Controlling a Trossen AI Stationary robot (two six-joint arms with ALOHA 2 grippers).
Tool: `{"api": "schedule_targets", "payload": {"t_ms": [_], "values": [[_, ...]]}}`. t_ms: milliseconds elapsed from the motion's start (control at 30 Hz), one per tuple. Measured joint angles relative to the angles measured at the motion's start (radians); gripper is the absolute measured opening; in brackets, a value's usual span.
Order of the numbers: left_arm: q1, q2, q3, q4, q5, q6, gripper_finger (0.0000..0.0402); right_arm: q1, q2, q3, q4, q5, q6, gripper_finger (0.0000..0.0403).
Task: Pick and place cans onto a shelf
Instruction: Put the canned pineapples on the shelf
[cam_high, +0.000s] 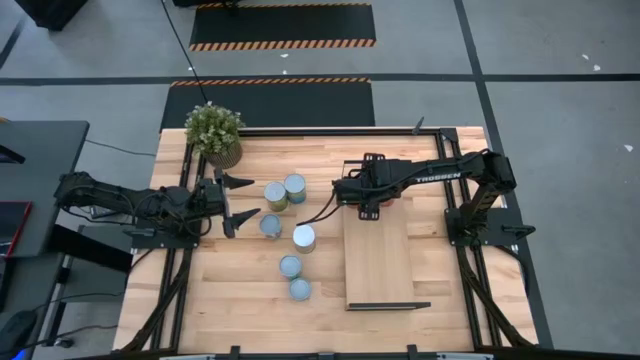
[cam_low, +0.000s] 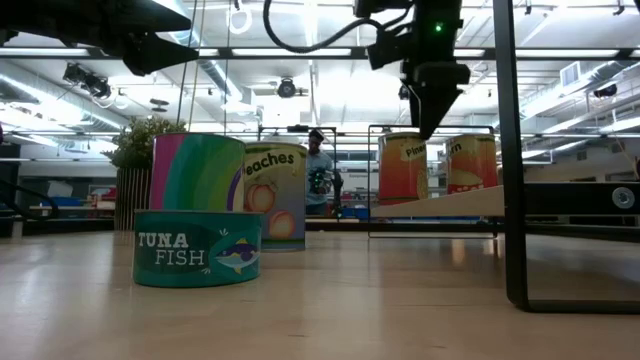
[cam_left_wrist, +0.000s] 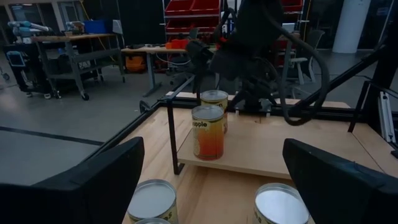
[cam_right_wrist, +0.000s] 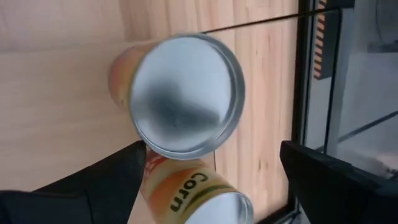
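the right end effector (cam_high: 372, 208), fingers apart, hovers above two cans (cam_left_wrist: 208, 131) on the shelf (cam_high: 378, 262) at frame centre; next, pick a bench can (cam_high: 303, 237).

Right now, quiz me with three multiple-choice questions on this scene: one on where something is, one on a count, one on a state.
1. Where is the right gripper?
A) out of every view
B) above the cans on the shelf
C) lying on the shelf's empty end

2. How many cans stand on the shelf?
A) two
B) none
C) five

3. How are the fingers of the left gripper?
A) shut on a can
B) shut, empty
C) open, empty

Answers:
1 B, the low view shows it hanging over the shelf's cans.
2 A, the left wrist view shows two there.
3 C, the fingers are spread wide with nothing between them.
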Motion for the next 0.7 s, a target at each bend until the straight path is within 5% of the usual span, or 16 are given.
{"api": "schedule_targets", "payload": {"t_ms": [267,533,700], "values": [[0.000,0.000,0.000,-0.006,0.000,-0.001,0.0389,0.005,0.000,-0.019,-0.038,0.216,0.002,0.0377],[0.000,0.000,0.000,-0.006,0.000,-0.001,0.0389,0.041,0.000,0.070,-0.032,0.105,0.037,0.0377],[0.000,0.000,0.000,-0.001,0.000,0.001,0.0389,0.054,0.001,0.066,0.217,0.138,-0.043,0.0377]]}}
